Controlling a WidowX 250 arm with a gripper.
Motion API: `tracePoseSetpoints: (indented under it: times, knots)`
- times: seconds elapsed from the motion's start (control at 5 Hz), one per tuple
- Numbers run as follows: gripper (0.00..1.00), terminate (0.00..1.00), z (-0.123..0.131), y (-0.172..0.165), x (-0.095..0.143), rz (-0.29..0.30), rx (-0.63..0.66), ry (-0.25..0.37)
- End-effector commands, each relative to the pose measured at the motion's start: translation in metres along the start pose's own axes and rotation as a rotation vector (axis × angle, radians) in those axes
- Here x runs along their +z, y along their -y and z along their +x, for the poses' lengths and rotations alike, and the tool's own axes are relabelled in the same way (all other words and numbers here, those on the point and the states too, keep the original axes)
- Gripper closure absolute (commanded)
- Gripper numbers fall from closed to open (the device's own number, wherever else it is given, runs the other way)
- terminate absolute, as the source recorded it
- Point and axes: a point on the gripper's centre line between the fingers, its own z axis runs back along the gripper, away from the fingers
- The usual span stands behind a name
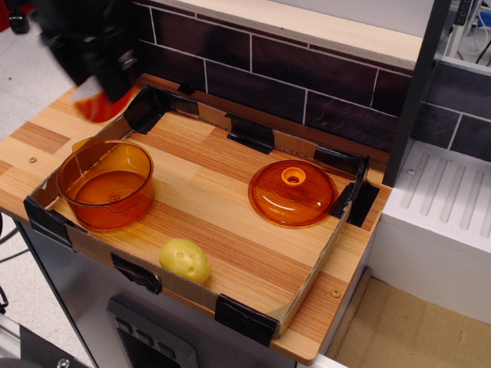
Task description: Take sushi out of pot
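Observation:
The translucent orange pot (106,186) stands at the left end of the tray and holds nothing. My black gripper (103,90) hangs blurred above and behind the pot, near the tray's far left corner. It is shut on the sushi (98,106), whose orange-red body with a bit of white shows below the fingers, well above the pot's rim.
A domed orange lid with a knob (292,192) lies at the right of the tray. A yellow lumpy toy (184,260) sits near the front edge. The tray's low cardboard wall (308,277) with black tape corners rings the wooden surface. A dark tiled wall stands behind.

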Motion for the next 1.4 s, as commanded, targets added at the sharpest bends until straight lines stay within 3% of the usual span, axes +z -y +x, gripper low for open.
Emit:
tracePoseSetpoints:
  times: [0.0,0.4,0.8,1.0,1.2]
  knots:
    - [1.00,0.00,0.045,0.029,-0.032,0.068,-0.003,-0.021]
    - [1.00,0.00,0.055,0.035,-0.078,0.108,0.003,-0.068]
    - [1.00,0.00,0.052,0.029,-0.095,0.127,0.002,-0.090]
    - [0.00,0.00,0.051,0.026,-0.092,0.103,0.014,-0.105]
    - [0.00,0.00,0.055,0.023,-0.075,0.074,0.028,-0.060]
